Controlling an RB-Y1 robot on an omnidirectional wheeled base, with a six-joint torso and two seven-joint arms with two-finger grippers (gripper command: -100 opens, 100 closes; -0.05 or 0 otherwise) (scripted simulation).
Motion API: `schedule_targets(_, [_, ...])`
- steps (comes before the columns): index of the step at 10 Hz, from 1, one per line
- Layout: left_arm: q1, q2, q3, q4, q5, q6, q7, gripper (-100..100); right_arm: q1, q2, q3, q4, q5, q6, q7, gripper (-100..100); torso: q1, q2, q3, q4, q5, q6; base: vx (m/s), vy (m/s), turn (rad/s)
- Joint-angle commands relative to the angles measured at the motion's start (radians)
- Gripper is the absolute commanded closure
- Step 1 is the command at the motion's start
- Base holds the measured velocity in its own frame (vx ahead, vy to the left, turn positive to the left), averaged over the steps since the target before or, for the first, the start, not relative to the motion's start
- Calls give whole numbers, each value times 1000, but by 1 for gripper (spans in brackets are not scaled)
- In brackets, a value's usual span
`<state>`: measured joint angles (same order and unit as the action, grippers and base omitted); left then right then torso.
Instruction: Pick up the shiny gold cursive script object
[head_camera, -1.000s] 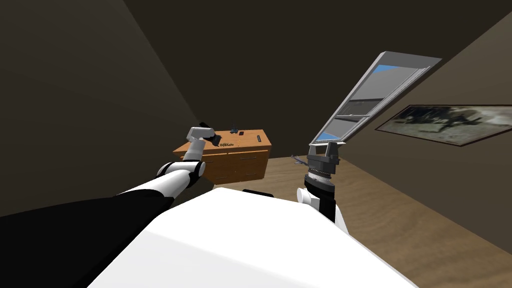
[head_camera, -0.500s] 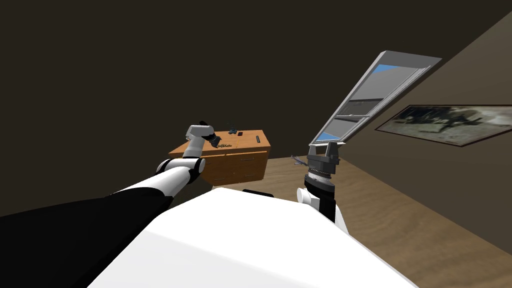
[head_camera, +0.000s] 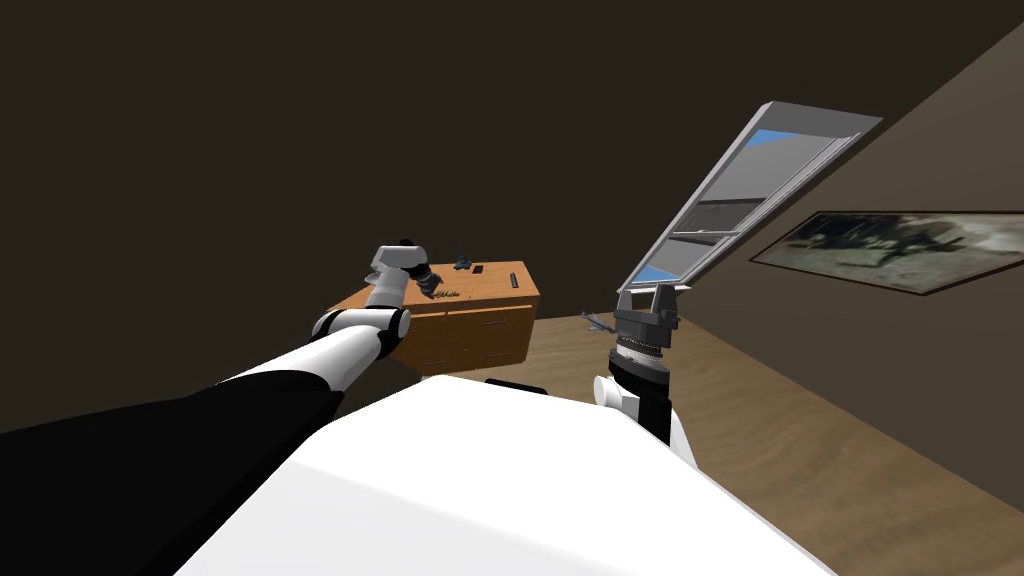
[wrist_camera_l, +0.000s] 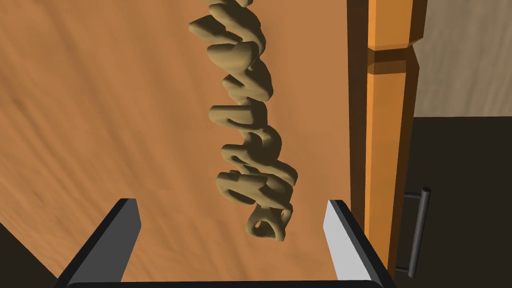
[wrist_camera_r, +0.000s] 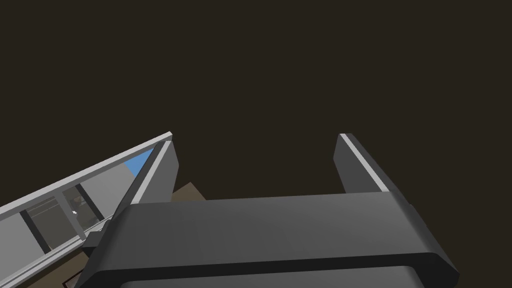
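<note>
The gold cursive script object (wrist_camera_l: 250, 125) lies flat on the orange wooden dresser top (wrist_camera_l: 100, 100), close to its front edge. In the head view the script (head_camera: 447, 294) is a small dull-gold streak on the dresser (head_camera: 480, 325). My left gripper (wrist_camera_l: 232, 225) hovers open just above the top, and the script's near end sits between its two fingers without touching them. In the head view the left gripper (head_camera: 432, 283) reaches over the dresser's left part. My right gripper (head_camera: 650, 295) is raised beside my chest, pointing up; its fingers (wrist_camera_r: 160, 170) stand open with nothing between them.
Three small dark items (head_camera: 466, 263) (head_camera: 481, 267) (head_camera: 515, 280) lie further back on the dresser top. The dresser's front edge (wrist_camera_l: 390, 125) and a dark drawer handle (wrist_camera_l: 417, 230) are just beside my left fingers. Wooden floor (head_camera: 800, 420) stretches to the right.
My left elbow and forearm have shifted a little left and up, while the hand has stayed over the dresser by the script. The right arm has not moved.
</note>
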<state>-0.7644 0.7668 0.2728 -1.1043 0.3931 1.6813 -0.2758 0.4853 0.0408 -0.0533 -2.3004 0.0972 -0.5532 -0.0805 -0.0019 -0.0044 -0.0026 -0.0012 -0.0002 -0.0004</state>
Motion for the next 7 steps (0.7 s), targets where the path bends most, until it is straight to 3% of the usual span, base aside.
schedule_targets(1, [-6, 4, 1, 10, 5, 48, -7, -100, 0, 0, 0, 0, 0, 0, 0, 0, 0, 0, 0, 0, 0, 0, 54, -19, -5])
schedule_targets(4, [-49, 16, -10, 74, 15, 135, -30, -100, 0, 0, 0, 0, 0, 0, 0, 0, 1, 0, 0, 0, 0, 0, 66, -13, -6])
schedule_targets(7, [-67, 21, -14, 101, 19, 188, -40, -100, 0, 0, 0, 0, 0, 0, 0, 0, 1, 0, 0, 0, 0, 0, 53, -13, -4])
